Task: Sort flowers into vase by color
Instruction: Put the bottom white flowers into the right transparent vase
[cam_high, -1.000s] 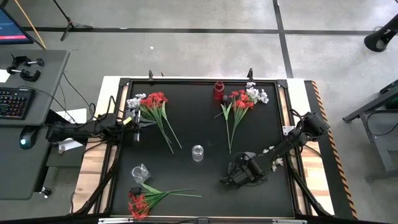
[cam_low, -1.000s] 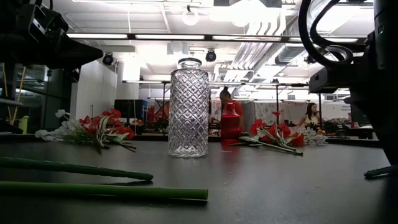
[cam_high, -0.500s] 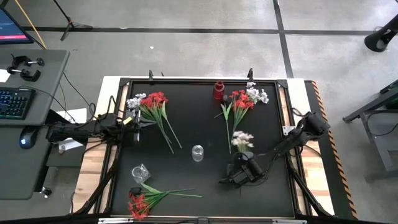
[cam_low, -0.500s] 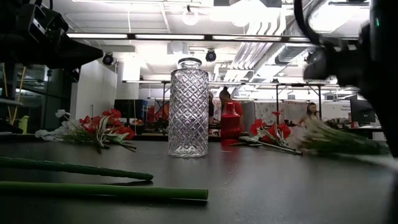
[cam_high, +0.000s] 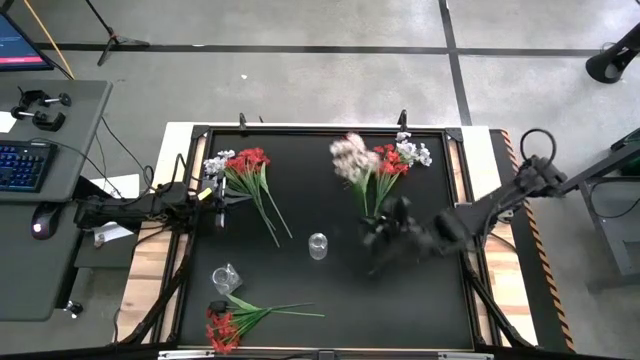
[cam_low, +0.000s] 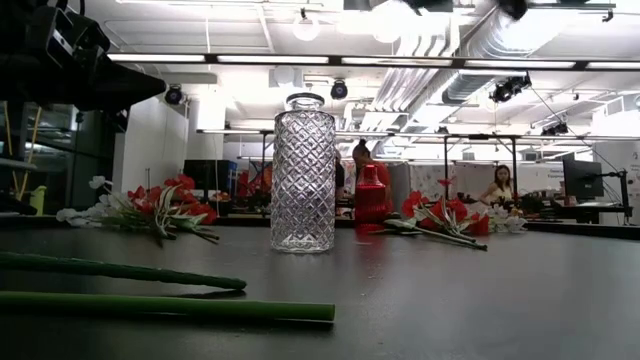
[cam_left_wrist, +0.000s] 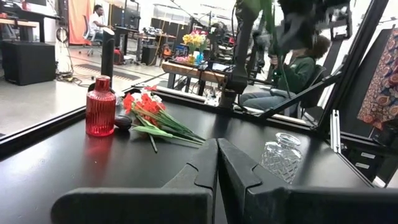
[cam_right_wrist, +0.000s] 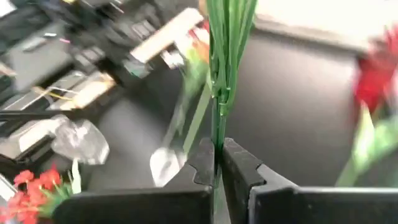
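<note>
The low view, set at table height, shows nearest the camera two long green stems (cam_low: 165, 305) lying flat on the black table top (cam_low: 420, 300). Behind them stands a tall clear glass vase with a diamond-cut pattern (cam_low: 302, 172). Farther back stand a small red ribbed glass vase (cam_low: 371, 195) and two lying bunches of red flowers. The left gripper appears in this view.

The high view supplies what the low view lacks. The right gripper (cam_high: 385, 232) is raised above the table's centre-right area, carrying a cluster of white artificial blooms on green stems (cam_high: 350, 158); the blooms are blurred. The right wrist view confirms the grip: the two dark fingers (cam_right_wrist: 202, 165) are clamped together on the thin green stems (cam_right_wrist: 219, 93).

The left gripper (cam_high: 222, 197) rests at the table's left edge, just beside a red-and-white bunch (cam_high: 245, 165). The left wrist view shows its fingers (cam_left_wrist: 205, 171) pressed together, holding nothing.

The high view shows a second, smaller clear glass vase (cam_high: 226, 277) lying at the front left, and beside it a red bunch (cam_high: 225, 325) at the front edge. A red-and-white bunch (cam_high: 395, 160) lies at the rear, beside the red vase.
</note>
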